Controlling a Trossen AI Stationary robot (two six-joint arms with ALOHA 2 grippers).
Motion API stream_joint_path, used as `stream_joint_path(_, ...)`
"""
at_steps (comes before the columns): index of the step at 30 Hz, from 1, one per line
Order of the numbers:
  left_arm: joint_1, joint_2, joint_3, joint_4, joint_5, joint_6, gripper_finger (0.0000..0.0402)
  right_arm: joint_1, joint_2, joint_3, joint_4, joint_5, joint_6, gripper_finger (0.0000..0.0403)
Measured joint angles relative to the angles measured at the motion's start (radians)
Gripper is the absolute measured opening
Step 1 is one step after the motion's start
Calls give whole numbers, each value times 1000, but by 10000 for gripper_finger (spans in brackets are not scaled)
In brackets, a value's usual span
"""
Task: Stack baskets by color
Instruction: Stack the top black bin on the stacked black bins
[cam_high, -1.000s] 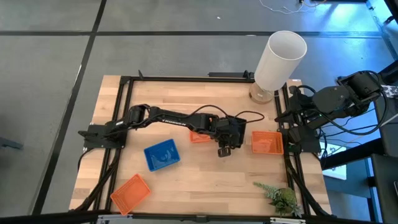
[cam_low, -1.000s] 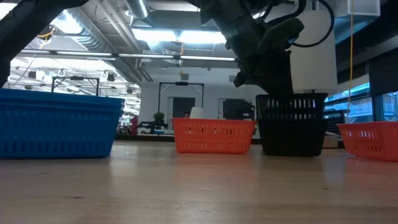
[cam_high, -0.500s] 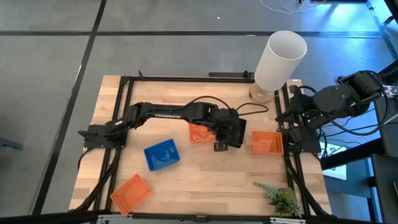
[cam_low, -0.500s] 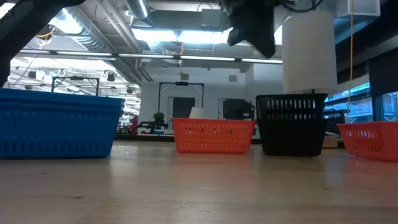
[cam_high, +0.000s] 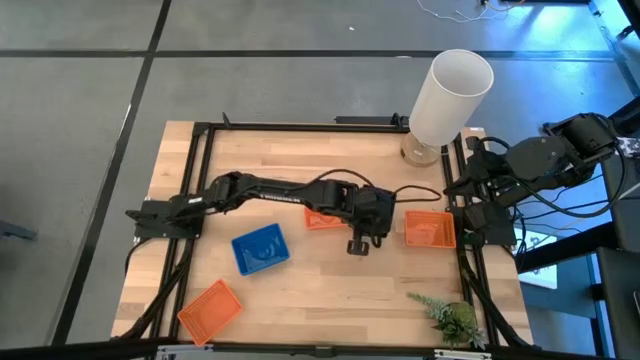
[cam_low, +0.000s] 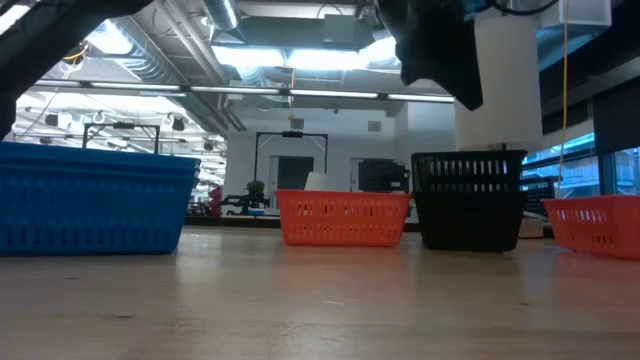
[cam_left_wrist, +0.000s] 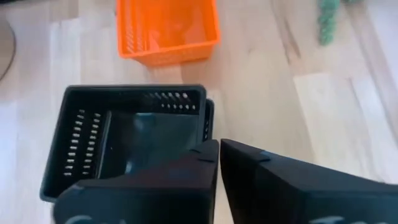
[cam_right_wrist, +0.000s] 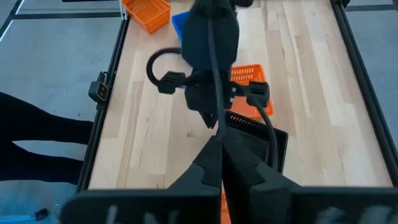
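My left gripper (cam_high: 357, 247) (cam_left_wrist: 219, 144) is shut and hangs above the black basket (cam_left_wrist: 124, 140) (cam_low: 470, 200), near one of its short walls and clear of it. The black basket stands on its base at the table's middle. An orange basket (cam_high: 320, 217) stands just left of it and another orange basket (cam_high: 430, 228) to its right. A blue basket (cam_high: 260, 249) and a third orange basket (cam_high: 210, 308) lie toward the near left. My right gripper (cam_right_wrist: 221, 142) is shut and waits raised over the table's right edge.
A tall white cylinder (cam_high: 450, 95) stands at the far right corner. A small green plant (cam_high: 450, 318) lies at the near right. A black frame (cam_high: 200, 180) runs along the table's edges. Bare wood shows along the near middle.
My left gripper has risen from the black basket's rim to well above it and has rolled a little about its own line. The black basket stays on the table where it was.
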Motion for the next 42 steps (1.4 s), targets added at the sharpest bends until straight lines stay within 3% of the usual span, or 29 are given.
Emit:
stream_joint_path(6,7,7,-1,-2,52,-1,1,0,0,0,0,0,0,0)
stream_joint_path(21,18,78,-2,22,11,25,0,0,-1,0,0,-1,-1,0)
stream_joint_path(42,47,70,-2,13,26,23,0,0,-1,0,0,-1,-19,0)
